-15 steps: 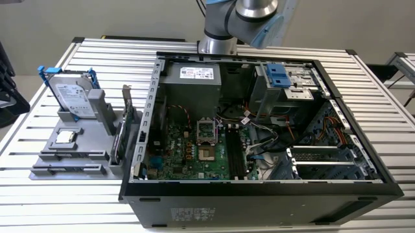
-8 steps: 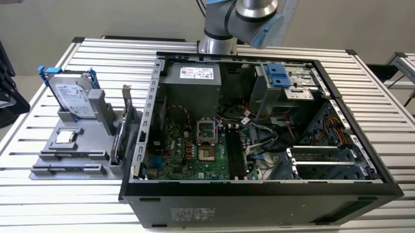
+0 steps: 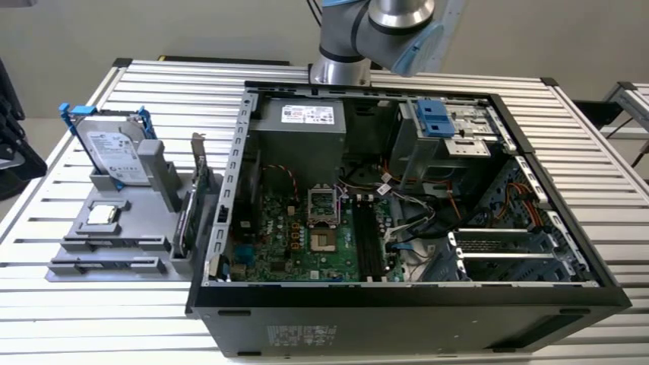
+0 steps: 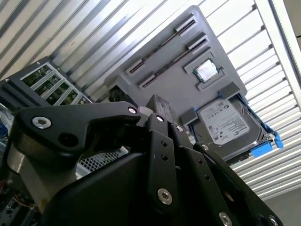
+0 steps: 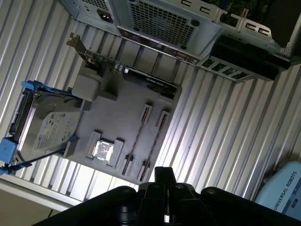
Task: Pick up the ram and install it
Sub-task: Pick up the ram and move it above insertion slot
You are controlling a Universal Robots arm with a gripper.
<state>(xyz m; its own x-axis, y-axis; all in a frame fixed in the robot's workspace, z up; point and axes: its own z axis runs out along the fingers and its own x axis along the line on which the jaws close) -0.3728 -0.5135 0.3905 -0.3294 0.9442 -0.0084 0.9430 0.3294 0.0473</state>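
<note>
The ribbed metal bench (image 3: 609, 190) is carrying the open computer case (image 3: 406, 304) and, just beside it, a grey parts tray (image 5: 117, 108). On the tray the hard drive (image 5: 47, 132) is sitting in its blue rails. The upright green card (image 5: 141, 77) is standing along the edge nearest the case. The ram (image 5: 136, 139) is resting on edge between two end holders, with a second like pair just beside it and a square processor chip (image 5: 102, 149) near them.

The claw (image 5: 164, 175) is hanging above the bench near one end of those holders, its tips drawn together on nothing.

Judging by this, the pick is only beginning. The claw is going to need spreading well before descending. It should be squaring itself so the pads are meeting the stick's flat faces at mid-length, clear of the neighbouring holder. Coming straight down and lifting straight up should be keeping the thin board from twisting in its end clips.
</note>
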